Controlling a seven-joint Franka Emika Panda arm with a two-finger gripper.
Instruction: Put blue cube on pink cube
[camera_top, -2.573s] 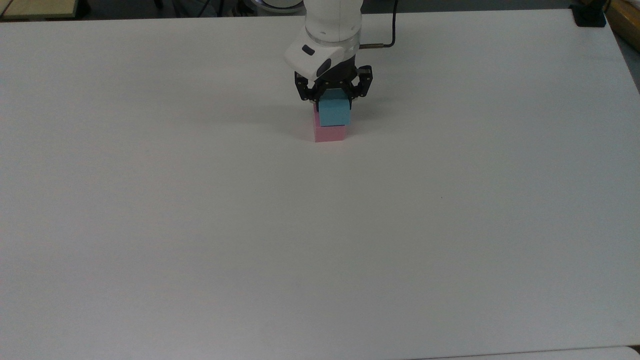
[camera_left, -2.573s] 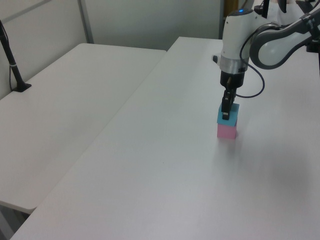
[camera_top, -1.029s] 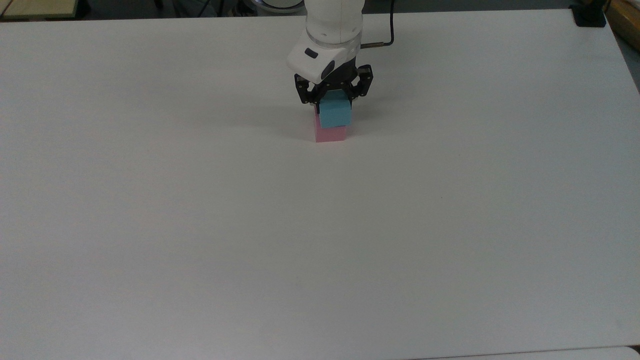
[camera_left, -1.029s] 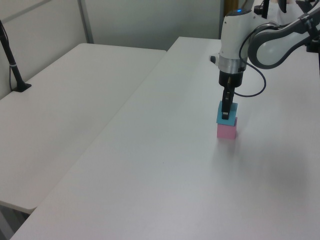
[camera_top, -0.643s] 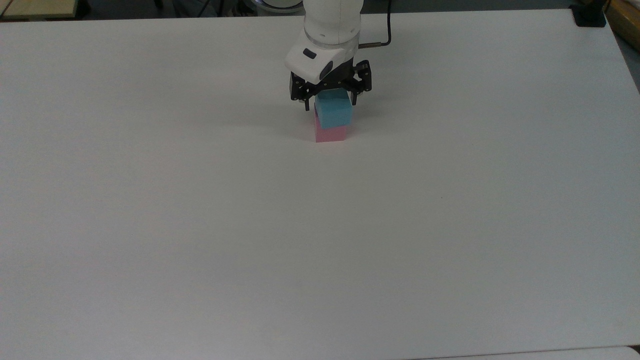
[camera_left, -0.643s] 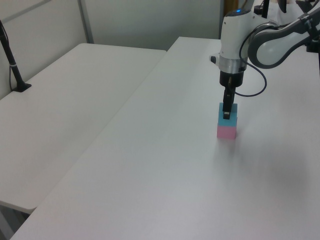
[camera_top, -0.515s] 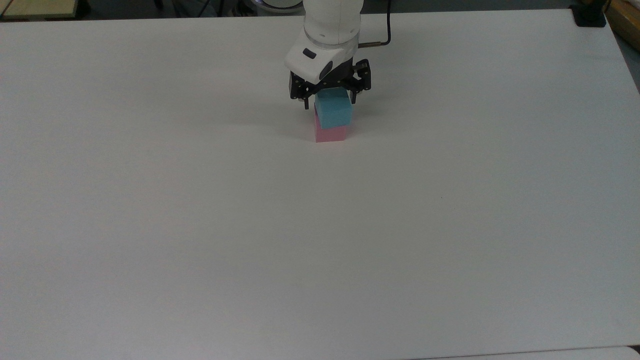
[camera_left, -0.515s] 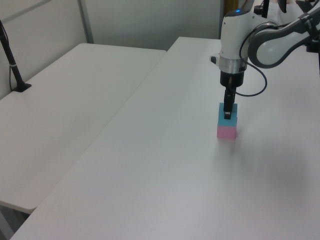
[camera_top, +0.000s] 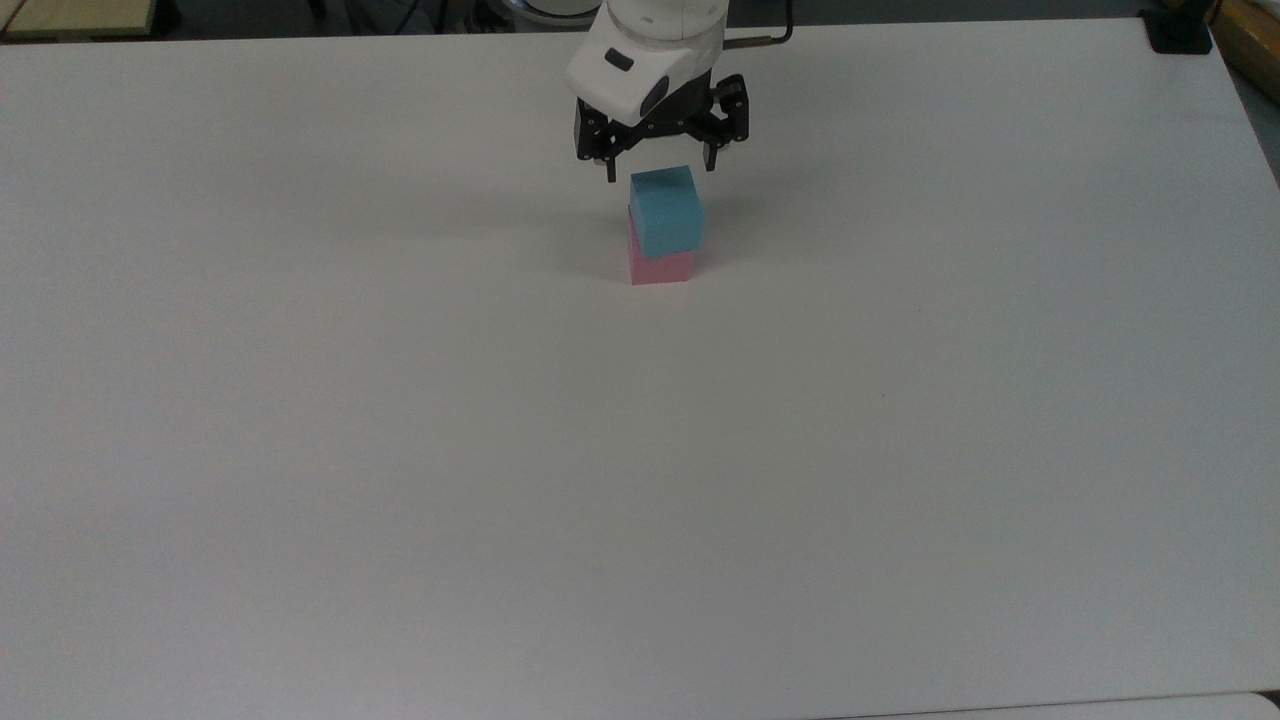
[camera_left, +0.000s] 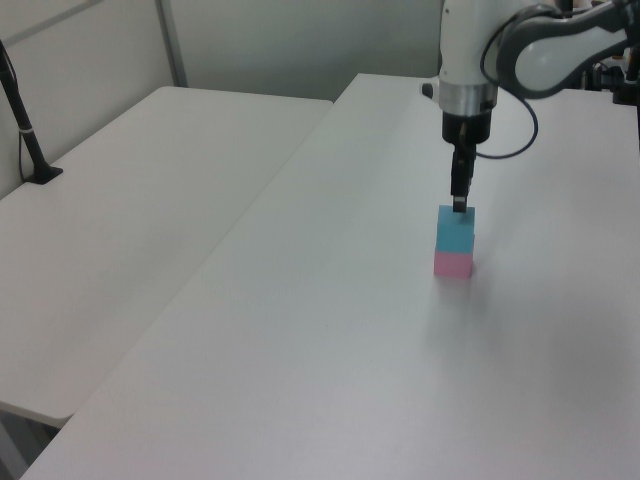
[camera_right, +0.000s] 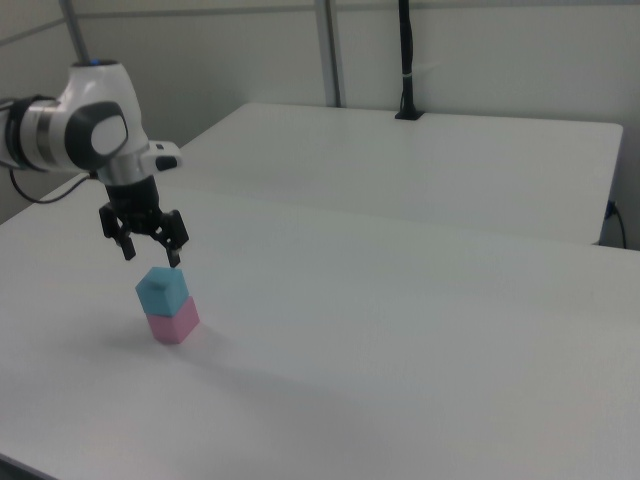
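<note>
**Two cubes stacked, gripper clear above**

Two matte foam-looking cubes with plain faces and square edges, stacked on the white table (camera_top: 400, 450). Blue cube (camera_top: 666, 209) sits on top of pink cube (camera_top: 660, 265), touching, about the same size. In the top view, blue is turned a bit off the pink one's edges and overhangs slightly to the top view's right. Stack stands in the far half of the table in the top view, near centre across.

Gripper (camera_top: 661, 168) hangs just above the blue cube, not touching; black fingers spread apart, holding nothing, tips either side of the cube's top as seen in the right view. White smooth rounded wrist housing above them, dark cable behind.

Table surface flat, plain, matte white. Second white table (camera_left: 130, 200) butts up at the left view's left.
</note>
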